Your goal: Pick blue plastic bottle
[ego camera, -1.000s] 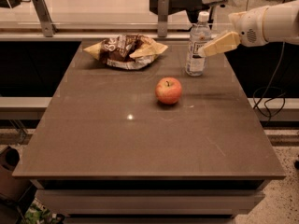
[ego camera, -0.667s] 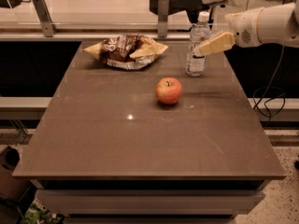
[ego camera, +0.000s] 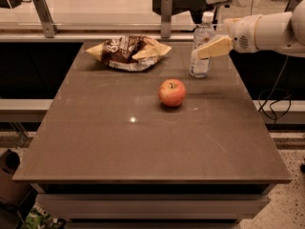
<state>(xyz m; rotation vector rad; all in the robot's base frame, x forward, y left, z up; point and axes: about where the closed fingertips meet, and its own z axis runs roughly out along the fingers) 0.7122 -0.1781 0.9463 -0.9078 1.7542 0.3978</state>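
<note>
Camera view shows one big brown flat table [ego camera: 143,142] seen from its near side. The tan two-finger claw [ego camera: 205,51] comes in from the picture's right on a thick white arm [ego camera: 267,32]. It hangs over the far right part of the table, above the top.

The slim clear plastic water bottle with a white cap [ego camera: 203,36] stands upright right at the claw. The tip of the claw lies across the front of the bottle, about halfway up. I cannot tell how wide the claw is open, but it does not have hold of the bottle.

The table's far edge is just behind the claw. The right edge is near it, under the arm. Behind the far edge runs a low clear wall with a grey metal post [ego camera: 165,13] just past the bottle.

A round red apple [ego camera: 172,92] sits below the claw and a little to the picture's left, closer to us and apart from the bottle. A crumpled yellow and brown snack bag [ego camera: 128,51] lies further left of the claw, near the far edge.

From the apple to the near edge the table top is wide and bare. A dark cable [ego camera: 274,104] hangs off to the right, below the arm.
</note>
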